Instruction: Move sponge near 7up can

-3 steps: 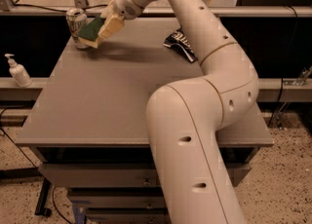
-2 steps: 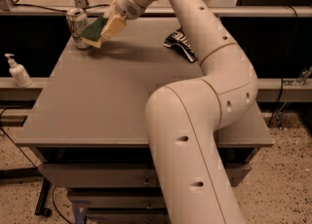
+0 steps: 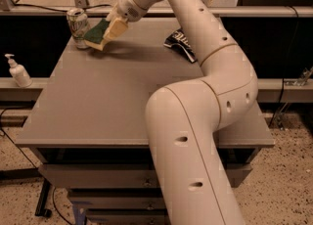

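The sponge (image 3: 96,33), dark green on top with pale yellow foam below, is tilted at the far left of the grey table (image 3: 107,101), its lower edge at the tabletop. The gripper (image 3: 108,31) is shut on the sponge's right side. The 7up can (image 3: 78,27), silver-white and green, stands upright just left of the sponge, nearly touching it.
A dark chip bag (image 3: 181,43) lies at the far right of the table. A white pump bottle (image 3: 18,71) stands on a lower ledge to the left. The robot's arm (image 3: 205,97) crosses the table's right half. Drawers are below the table's front edge.
The gripper has hardly moved the sponge.
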{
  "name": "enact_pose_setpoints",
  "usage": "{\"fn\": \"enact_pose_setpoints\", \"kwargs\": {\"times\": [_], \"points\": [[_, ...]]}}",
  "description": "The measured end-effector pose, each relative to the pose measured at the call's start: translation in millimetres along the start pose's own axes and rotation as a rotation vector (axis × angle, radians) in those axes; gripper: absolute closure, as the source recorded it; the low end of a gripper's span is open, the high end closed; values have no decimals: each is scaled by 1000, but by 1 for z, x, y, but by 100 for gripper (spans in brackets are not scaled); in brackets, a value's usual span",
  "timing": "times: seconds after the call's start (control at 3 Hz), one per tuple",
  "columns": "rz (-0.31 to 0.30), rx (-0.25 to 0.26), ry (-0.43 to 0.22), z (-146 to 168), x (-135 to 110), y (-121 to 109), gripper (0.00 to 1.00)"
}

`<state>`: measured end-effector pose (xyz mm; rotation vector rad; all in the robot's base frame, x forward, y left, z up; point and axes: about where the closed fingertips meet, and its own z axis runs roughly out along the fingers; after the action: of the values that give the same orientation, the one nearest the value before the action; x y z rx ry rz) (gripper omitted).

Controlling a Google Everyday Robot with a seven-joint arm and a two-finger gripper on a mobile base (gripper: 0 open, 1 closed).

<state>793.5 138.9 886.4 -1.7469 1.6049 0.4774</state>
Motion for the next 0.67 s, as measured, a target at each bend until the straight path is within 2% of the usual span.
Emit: {"fn": "enact_pose_setpoints", "kwargs": {"times": [0.33,0.67], "points": [[15,-35,8,17,4,8,82],[23,-59,24,28,10,18,57]]}}
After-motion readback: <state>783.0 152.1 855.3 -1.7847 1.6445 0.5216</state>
